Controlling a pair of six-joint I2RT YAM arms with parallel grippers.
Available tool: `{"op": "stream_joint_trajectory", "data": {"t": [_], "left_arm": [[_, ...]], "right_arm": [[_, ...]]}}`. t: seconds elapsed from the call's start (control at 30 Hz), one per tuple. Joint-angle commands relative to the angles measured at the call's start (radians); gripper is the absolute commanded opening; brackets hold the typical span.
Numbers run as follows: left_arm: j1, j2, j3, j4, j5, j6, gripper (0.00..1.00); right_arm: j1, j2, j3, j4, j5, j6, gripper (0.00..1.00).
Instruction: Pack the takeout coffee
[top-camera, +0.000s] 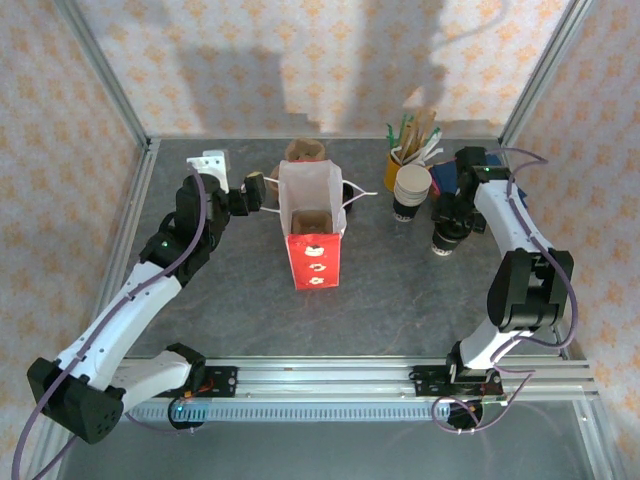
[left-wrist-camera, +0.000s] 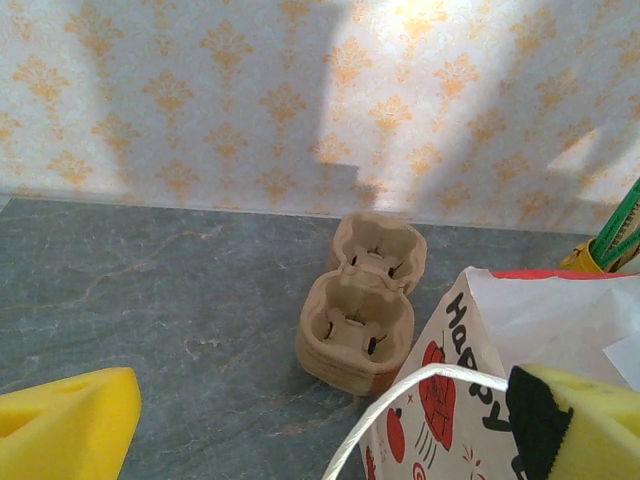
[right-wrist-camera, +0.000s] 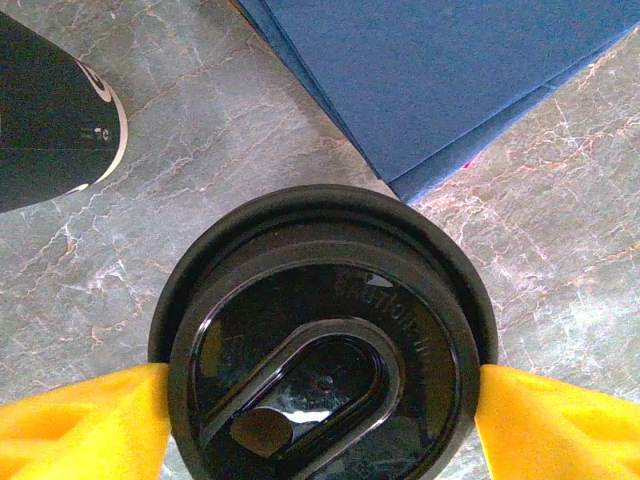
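Note:
The takeout coffee (right-wrist-camera: 320, 350) stands on the table under my right wrist, its round black lid facing the camera. My right gripper (right-wrist-camera: 320, 420) is down around it, a yellow pad pressed against the lid rim on each side. From above, that gripper (top-camera: 447, 232) sits over the cup (top-camera: 443, 247) at the right of the table. A red and white paper bag (top-camera: 312, 250) stands open in the middle with a brown cup carrier (top-camera: 310, 218) inside. My left gripper (left-wrist-camera: 320, 430) is open beside the bag (left-wrist-camera: 470, 400), and the white cord handle (left-wrist-camera: 400, 390) loops between its fingers.
A stack of brown cup carriers (left-wrist-camera: 360, 330) sits behind the bag. Nested white cups (top-camera: 411, 190) and a yellow holder of stirrers (top-camera: 405, 150) stand at the back right. Blue sheets (right-wrist-camera: 440, 70) lie just beyond the coffee. Patterned walls close in three sides.

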Motion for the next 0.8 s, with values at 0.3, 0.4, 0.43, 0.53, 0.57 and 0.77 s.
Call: {"op": "stream_joint_trajectory", "data": {"t": [0.3,0.4,0.43,0.53,0.57,0.77], "left_arm": [[0.008,0.004,0.017,0.0,-0.015,0.023,0.95],[0.007,0.006,0.018,-0.005,-0.017,0.024,0.96],[0.008,0.007,0.02,-0.009,-0.02,0.023,0.96],[0.008,0.008,0.024,-0.013,-0.022,0.025,0.95],[0.008,0.008,0.024,-0.014,-0.023,0.026,0.96],[0.008,-0.004,0.021,-0.011,-0.032,0.026,0.95]], "right_arm": [[-0.01,0.023,0.0,0.008,-0.005,-0.005,0.78],[-0.01,0.024,-0.001,0.013,-0.024,-0.008,0.72],[-0.01,0.021,0.001,0.013,-0.041,-0.01,0.7],[-0.01,0.003,-0.003,0.015,-0.075,-0.007,0.68],[-0.01,-0.002,-0.006,0.015,-0.084,-0.007,0.68],[0.037,-0.067,-0.04,-0.019,-0.074,0.007,0.65]]}}
